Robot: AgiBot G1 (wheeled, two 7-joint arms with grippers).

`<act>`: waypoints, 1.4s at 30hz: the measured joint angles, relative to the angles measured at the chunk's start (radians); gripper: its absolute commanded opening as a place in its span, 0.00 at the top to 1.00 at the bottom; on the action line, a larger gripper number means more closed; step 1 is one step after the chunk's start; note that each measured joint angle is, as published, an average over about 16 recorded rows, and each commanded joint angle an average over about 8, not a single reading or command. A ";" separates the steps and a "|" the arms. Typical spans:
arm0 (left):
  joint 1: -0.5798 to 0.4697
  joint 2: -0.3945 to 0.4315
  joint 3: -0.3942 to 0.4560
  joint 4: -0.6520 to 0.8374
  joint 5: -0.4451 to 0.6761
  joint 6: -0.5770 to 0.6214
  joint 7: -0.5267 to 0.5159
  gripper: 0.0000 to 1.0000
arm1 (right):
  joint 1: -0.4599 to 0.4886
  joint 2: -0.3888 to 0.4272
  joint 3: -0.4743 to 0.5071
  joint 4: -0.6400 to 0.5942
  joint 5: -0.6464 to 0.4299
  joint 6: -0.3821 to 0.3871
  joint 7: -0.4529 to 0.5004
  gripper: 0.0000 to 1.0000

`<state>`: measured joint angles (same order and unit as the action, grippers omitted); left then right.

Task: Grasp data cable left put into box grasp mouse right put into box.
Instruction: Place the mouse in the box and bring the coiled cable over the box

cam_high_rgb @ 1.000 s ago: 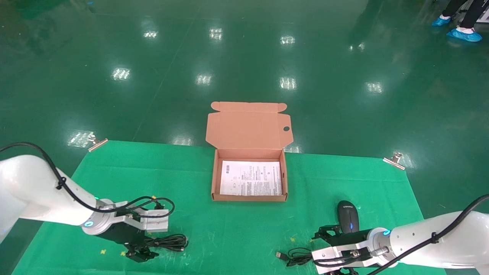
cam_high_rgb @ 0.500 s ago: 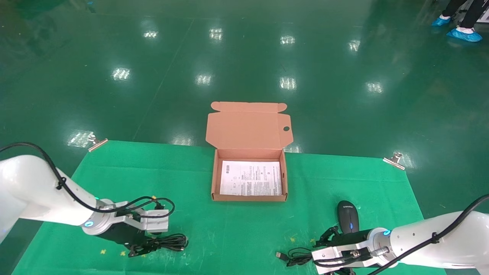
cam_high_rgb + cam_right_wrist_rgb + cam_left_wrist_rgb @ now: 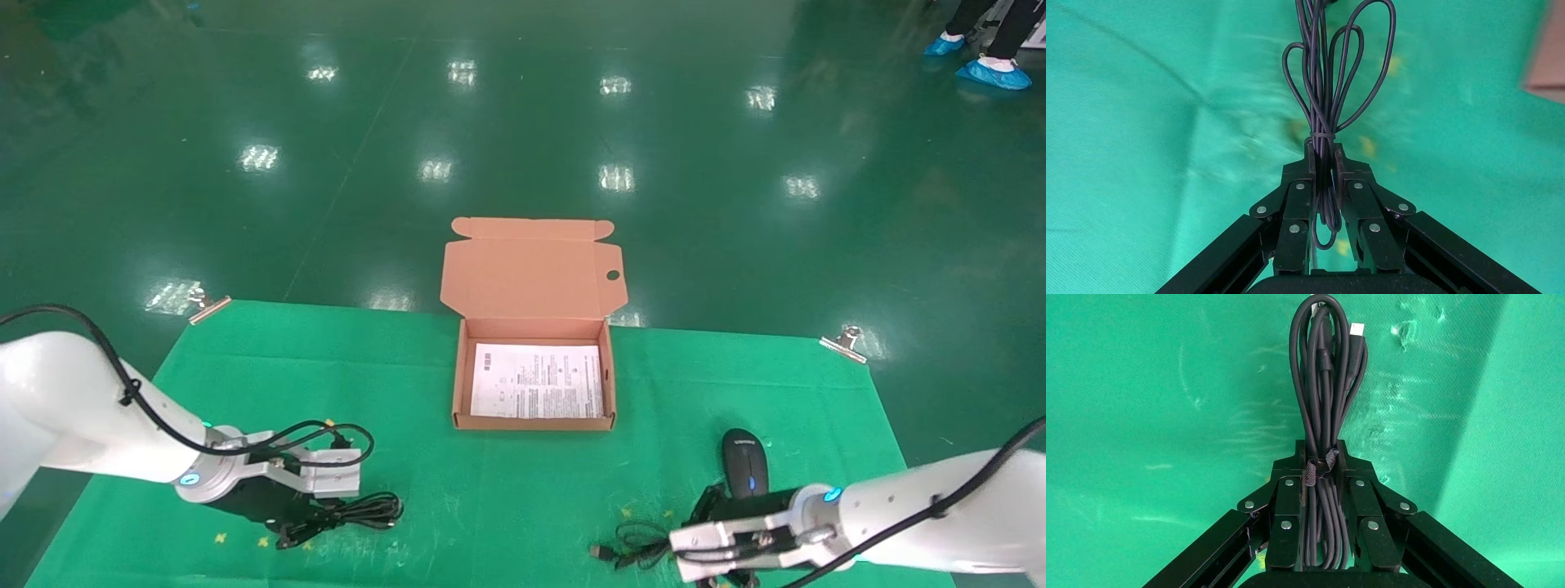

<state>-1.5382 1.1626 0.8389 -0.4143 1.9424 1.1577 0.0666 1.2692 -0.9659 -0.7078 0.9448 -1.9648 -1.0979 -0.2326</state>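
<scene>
Left gripper [image 3: 1321,454] clamped on the cable [image 3: 1324,386], fingers [image 3: 1288,505] pinching the coil at its tie wrap, loops and a plug end reaching out past the fingertips over the green cloth [image 3: 1156,416]. In the head view, left gripper [image 3: 288,535] low at the near left of the cloth [image 3: 507,490], cable [image 3: 359,510] trailing from it toward the middle.

Right gripper [image 3: 1323,160] closed on the cord [image 3: 1330,79] of the mouse, fingers [image 3: 1298,208] squeezing the bundled thin loops at a small tie, loops fanning out beyond the tips. In the head view, right gripper [image 3: 709,508] at the near right of the cloth, cord [image 3: 633,545] lying just to its left with a USB plug at the far end, mouse [image 3: 744,462] resting on the cloth just beyond the gripper.

Box [image 3: 533,422] ahead and between both grippers, well apart from each, at the far middle of the cloth, lid [image 3: 531,269] flipped open away from the robot, a printed sheet [image 3: 535,380] lying flat inside. Metal clips [image 3: 842,341] at the cloth's far corners, shiny green floor [image 3: 523,122] beyond.
</scene>
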 measured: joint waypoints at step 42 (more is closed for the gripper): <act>-0.266 -0.017 -0.071 -0.357 0.083 -0.205 -0.095 1.00 | 0.500 -0.245 0.147 -0.053 0.102 0.131 0.049 1.00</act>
<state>-1.8041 1.1453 0.7683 -0.7712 2.0254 0.9531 -0.0286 1.7691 -1.2106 -0.5610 0.8921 -1.8629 -0.9673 -0.1836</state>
